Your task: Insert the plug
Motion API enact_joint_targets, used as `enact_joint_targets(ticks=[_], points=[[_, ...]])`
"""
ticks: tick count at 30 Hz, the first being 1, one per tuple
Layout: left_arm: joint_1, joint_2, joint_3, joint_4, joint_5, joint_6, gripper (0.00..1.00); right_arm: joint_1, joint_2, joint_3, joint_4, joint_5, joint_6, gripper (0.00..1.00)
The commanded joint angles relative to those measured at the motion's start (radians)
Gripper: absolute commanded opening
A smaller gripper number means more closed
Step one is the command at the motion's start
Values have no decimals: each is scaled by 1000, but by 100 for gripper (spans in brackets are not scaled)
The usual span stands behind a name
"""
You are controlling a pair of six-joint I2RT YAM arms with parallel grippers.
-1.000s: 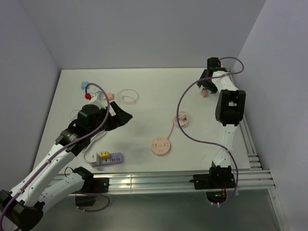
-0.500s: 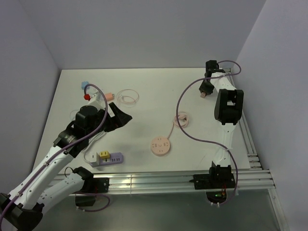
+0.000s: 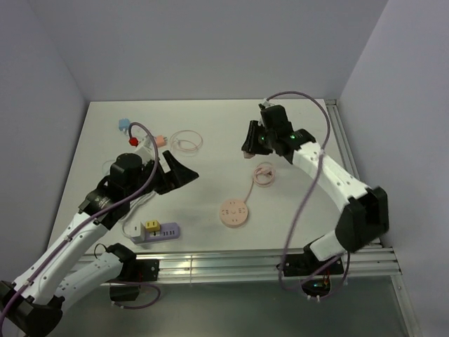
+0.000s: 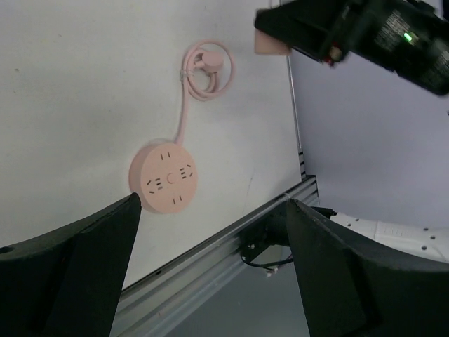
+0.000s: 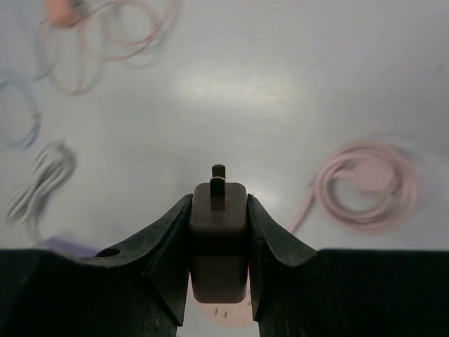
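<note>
The right gripper [image 5: 218, 209] is clamped on the plug [image 5: 218, 242], prongs poking out past the fingertips. In the last second that arm swung from the far right corner of the bench [image 3: 210, 119] to mid-bench. The plug now hangs just beside the coiled pink cord [image 3: 264, 173], and the round socket hub [image 3: 233, 213] sits apart, nearer the bases. Transport looks mostly done; lining up and descent remain, I'd judge. The left gripper [image 3: 179, 172] is wide open with nothing in it and has barely shifted. Only the right wrist view shows the grip and prong direction; only the left wrist view shows the socket hub slots clearly. The pink sliver under the plug in the right wrist view is probably the socket hub, but it's too blurred to confirm.
</note>
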Motion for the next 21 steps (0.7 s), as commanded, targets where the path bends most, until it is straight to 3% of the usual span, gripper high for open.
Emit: enact_joint_targets(ticks=[1, 4, 8, 15, 21], points=[[7, 20, 14, 68, 76, -67, 91, 26, -180, -140, 88, -171, -52, 0], [8, 62, 28, 78, 146, -103, 94, 81, -350, -249, 134, -289, -117, 0], [10, 122, 33, 92, 267, -165, 94, 185, -473, -378, 186, -299, -226, 0], [10, 146, -26, 184, 385, -266, 94, 440, -490, -381, 210, -202, -292, 0], [8, 133, -84, 244, 450, -306, 94, 524, -542, -409, 283, -220, -325, 0]])
